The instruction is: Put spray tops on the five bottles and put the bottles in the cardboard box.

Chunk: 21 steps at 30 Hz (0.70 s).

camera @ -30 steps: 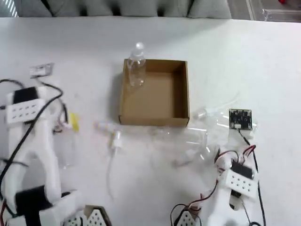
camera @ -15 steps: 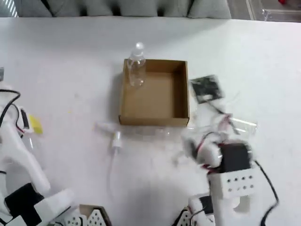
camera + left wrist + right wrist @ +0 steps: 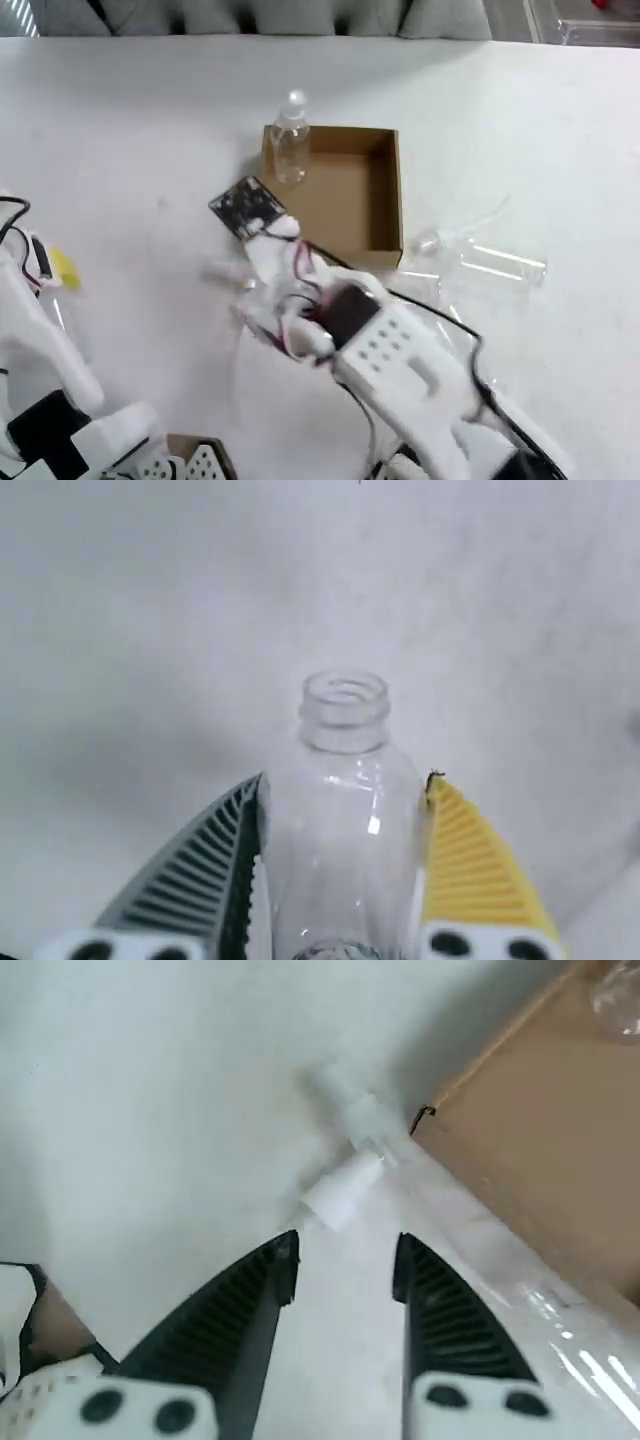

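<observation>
My left gripper [image 3: 345,785] clamps the clear plastic bottle [image 3: 345,710], probably light and slick, below its shoulder, while my right gripper [image 3: 345,1250], narrowly open, hovers over the white spray top [image 3: 345,1185] beside the brown cardboard box [image 3: 530,1150]; I'd pinch its collar.

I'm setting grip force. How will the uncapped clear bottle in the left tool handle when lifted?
Probably light: the bottle looks empty. Its thin clear wall may flex in the left tool. Being smooth and round, it might slip.
</observation>
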Each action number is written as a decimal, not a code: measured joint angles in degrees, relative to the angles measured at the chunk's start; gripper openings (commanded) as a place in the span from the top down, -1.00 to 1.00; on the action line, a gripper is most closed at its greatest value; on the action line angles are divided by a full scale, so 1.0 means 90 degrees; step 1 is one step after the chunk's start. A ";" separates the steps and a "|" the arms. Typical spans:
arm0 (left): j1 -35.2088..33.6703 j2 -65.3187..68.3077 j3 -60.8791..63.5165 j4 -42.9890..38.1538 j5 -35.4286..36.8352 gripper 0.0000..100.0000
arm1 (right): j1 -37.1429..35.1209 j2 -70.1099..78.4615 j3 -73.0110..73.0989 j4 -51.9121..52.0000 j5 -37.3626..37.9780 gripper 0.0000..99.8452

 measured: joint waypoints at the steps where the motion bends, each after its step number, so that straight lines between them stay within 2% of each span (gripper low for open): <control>1: 0.0000 0.0000 0.0000 0.0000 0.0000 0.96 | -0.0049 0.0274 0.0000 -0.0166 -0.0176 0.75; 7: -0.0127 0.0000 -0.0137 0.0000 0.0000 0.96 | -0.0107 0.1641 -0.0342 -0.0586 -0.1114 0.62; 12: -0.0225 0.0000 -0.0137 0.0117 -0.0039 0.96 | -0.0371 0.2549 -0.0791 -0.0615 -0.1700 0.61; 21: -0.0234 0.0000 -0.0371 0.0234 -0.0039 0.96 | -0.0381 0.4034 -0.1534 -0.0615 -0.1836 0.62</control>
